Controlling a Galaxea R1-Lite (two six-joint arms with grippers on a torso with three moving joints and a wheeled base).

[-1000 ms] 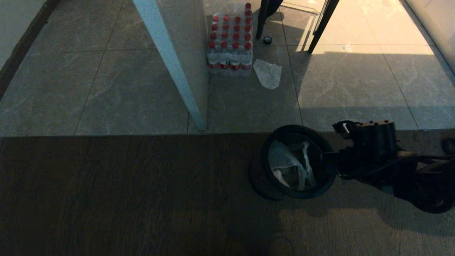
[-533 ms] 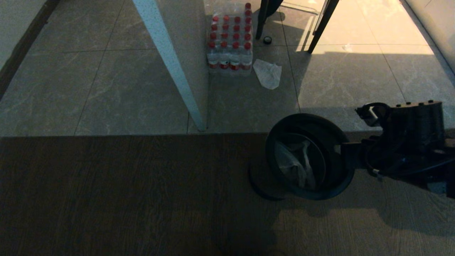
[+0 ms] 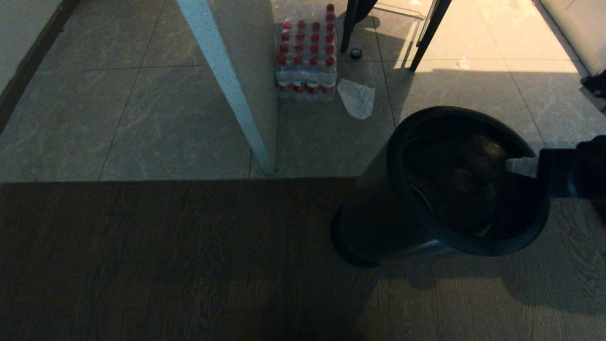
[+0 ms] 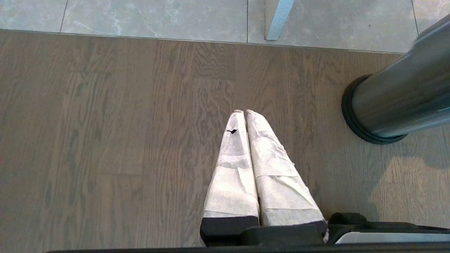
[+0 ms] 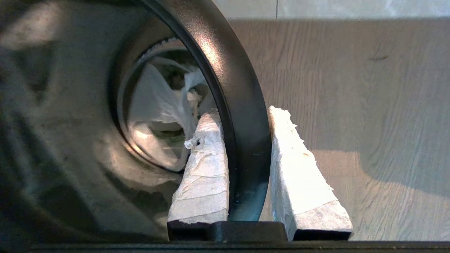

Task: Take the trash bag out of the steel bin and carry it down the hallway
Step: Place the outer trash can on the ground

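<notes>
Our right gripper (image 5: 246, 140) is clamped on the black rim of the bin (image 5: 242, 116), one padded finger (image 5: 204, 168) inside the rim, the other outside. Only the bin's outer shell is raised by that grip, its mouth turned up toward our head camera and the base ring still on the floor on the far side from the gripper. Deep inside, past the inner finger, we see the bag (image 5: 158, 105) crumpled at the bottom. Beneath lies wood floor (image 3: 165, 260); beyond the bin, tile with a pack of bottles (image 3: 307, 54) and a flat whitish bag (image 3: 357, 97). Our left gripper (image 4: 245, 116) hangs pressed together, empty, well off to the bin's side.
</notes>
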